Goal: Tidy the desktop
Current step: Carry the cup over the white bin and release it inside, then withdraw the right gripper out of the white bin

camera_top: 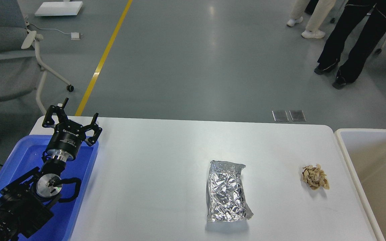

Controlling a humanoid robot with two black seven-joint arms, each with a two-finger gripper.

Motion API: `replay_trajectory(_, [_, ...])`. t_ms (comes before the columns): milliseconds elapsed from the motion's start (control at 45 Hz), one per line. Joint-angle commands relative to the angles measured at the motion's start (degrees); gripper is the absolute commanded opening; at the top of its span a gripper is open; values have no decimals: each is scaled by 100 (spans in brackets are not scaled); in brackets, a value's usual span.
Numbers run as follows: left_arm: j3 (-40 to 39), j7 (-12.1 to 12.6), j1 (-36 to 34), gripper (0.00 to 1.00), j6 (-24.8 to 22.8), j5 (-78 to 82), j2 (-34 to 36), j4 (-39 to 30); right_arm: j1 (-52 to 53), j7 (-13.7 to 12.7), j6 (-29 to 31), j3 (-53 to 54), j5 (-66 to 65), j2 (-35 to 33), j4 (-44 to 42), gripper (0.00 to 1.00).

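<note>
Currently, left gripper (78, 117) is being held w/ fingers spread wide, gripping nothing, over blue tray (12, 157) at left edge of desktop (152, 167), where foil packet (227, 191) & crumpled paper (315, 176) are lying.

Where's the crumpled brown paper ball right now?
Head view: the paper ball lies on the desktop's right side, between the foil packet and the beige bin, apart from both.

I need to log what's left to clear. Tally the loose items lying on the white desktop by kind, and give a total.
Silver foil packet: 1
Crumpled brown paper wad: 1
Total: 2 on the desktop. Neither sits in the blue tray or the beige bin; the left gripper holds nothing.
</note>
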Motion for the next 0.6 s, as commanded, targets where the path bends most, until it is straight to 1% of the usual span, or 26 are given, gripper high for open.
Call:
replay_trajectory(0, [-1,0,0,100,0,0,0,0,-493,-826,-1114,17,657,475,-143,0])
replay_trajectory(178, [8,0,0,100,0,-9,0,0,-1038,-808,-1984,17,1343,976,-99,0])
replay_trajectory(267, [8,0,0,100,0,0,0,0,-1249,-782,-2310,34,1607,1301,-82,0])
replay_trajectory(444, [-1,0,0,100,0,0,0,0,-1566,-756,-2644,315,1801,1767,32,0])
replay_trajectory(578, [-1,0,0,100,0,-9,0,0,-1750,-756,-2768,404,1801,2031,112,0])
